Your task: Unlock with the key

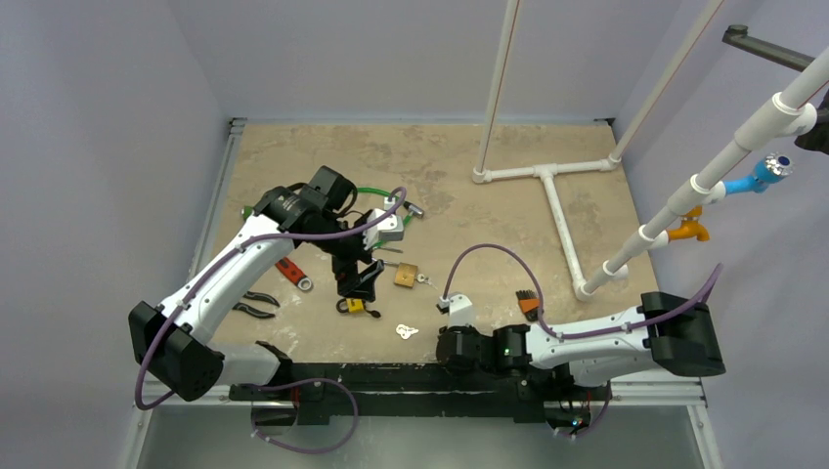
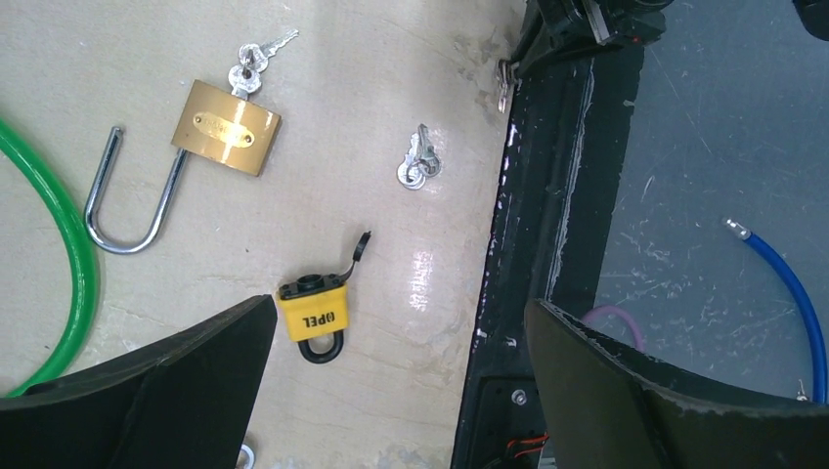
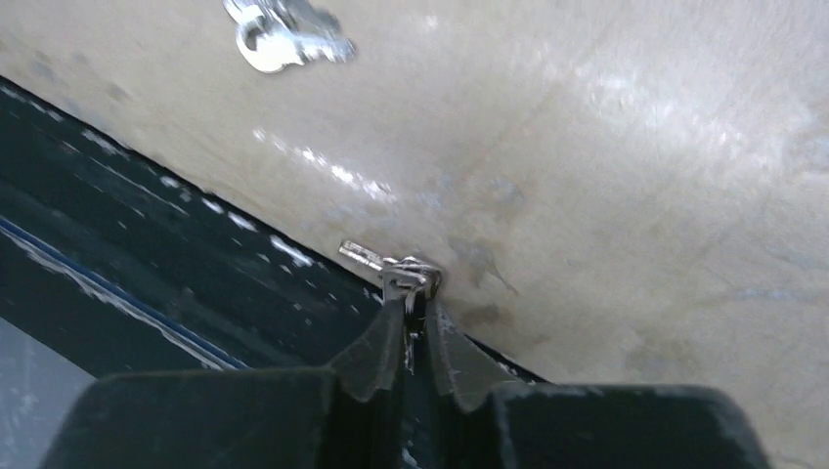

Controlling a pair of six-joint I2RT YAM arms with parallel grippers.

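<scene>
My right gripper point(image 3: 413, 305) is shut on a small silver key point(image 3: 403, 270), pinched at the table's near edge; in the top view this gripper point(image 1: 445, 342) sits low by the front rail. A loose pair of keys point(image 1: 407, 331) point(image 3: 283, 34) lies just left of it. A yellow padlock point(image 2: 315, 313) point(image 1: 355, 305) with a black shackle lies on the table. Above it my left gripper point(image 2: 401, 308) hangs open, with the padlock close to its left finger point(image 2: 156, 391). A brass padlock point(image 2: 225, 127) point(image 1: 406, 276) lies with its shackle swung open and keys in its base.
A green cable loop point(image 2: 59, 274) lies behind the locks. Black pliers point(image 1: 256, 303), a red tool point(image 1: 291, 274) and an orange brush point(image 1: 528, 305) lie on the table. A white pipe frame point(image 1: 552, 195) stands back right. The black front rail point(image 2: 547, 244) borders the table.
</scene>
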